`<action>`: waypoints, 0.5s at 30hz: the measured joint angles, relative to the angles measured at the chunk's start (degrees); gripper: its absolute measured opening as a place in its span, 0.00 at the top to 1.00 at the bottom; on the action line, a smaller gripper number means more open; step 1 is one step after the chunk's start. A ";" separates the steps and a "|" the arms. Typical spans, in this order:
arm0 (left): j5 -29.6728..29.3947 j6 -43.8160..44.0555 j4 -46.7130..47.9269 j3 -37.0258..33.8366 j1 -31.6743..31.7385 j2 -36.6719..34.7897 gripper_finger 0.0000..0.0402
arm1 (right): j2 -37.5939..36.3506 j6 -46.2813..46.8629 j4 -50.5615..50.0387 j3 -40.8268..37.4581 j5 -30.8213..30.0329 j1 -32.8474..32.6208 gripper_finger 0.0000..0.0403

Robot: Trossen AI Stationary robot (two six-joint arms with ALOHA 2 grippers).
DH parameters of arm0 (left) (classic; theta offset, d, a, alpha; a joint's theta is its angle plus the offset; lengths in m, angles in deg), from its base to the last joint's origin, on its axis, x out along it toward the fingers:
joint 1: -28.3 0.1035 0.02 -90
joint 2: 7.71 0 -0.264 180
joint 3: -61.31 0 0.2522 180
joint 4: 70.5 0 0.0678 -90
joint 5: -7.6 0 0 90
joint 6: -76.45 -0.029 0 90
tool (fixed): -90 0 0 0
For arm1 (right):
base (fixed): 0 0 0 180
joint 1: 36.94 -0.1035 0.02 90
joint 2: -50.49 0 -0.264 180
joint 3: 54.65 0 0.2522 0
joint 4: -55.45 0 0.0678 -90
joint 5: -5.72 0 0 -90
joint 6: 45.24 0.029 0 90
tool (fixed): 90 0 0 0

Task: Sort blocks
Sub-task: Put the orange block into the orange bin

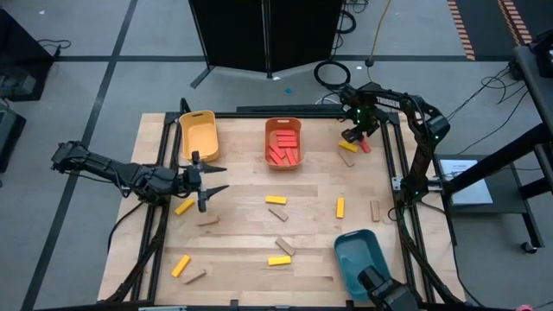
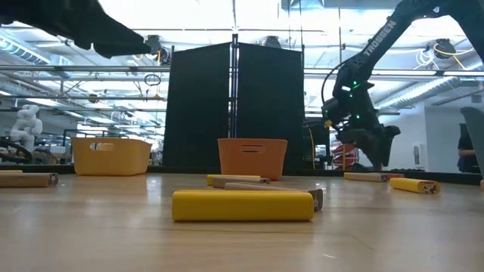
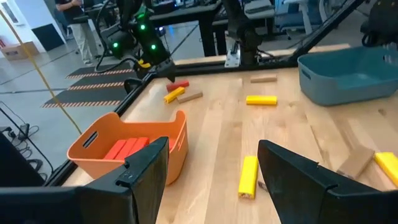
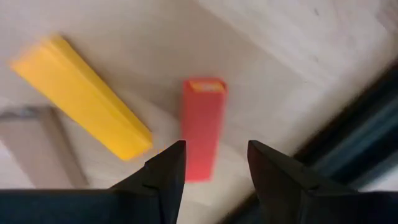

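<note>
Right wrist view: the right gripper [image 4: 211, 163] hangs with fingers apart over a red block [image 4: 202, 127] at the tabletop's [image 1: 242, 186] two o'clock corner. The left gripper [image 1: 210, 179], fingers also spread, waits at nine o'clock. Several reds fill the orange bin [image 1: 283, 143]; yellow and tan blocks remain scattered, so sorting looks early.

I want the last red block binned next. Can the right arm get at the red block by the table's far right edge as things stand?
Probably yes. The right gripper hangs open directly over the red block, whose top is bare. A yellow block lies beside it with a gap between them, though the table's frame rail runs close on the other side.
</note>
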 joint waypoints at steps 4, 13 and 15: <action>-0.02 0.47 1.63 0.00 0.00 0.00 0.39 | 0.00 0.62 -2.24 -0.02 -2.17 0.01 0.59; -0.02 3.48 3.23 0.00 0.00 0.00 0.39 | -0.02 1.25 -1.46 -0.19 -1.82 0.00 0.59; -0.02 3.52 3.31 0.00 0.00 0.00 0.39 | -0.02 1.25 -0.52 -1.08 -1.82 0.00 0.59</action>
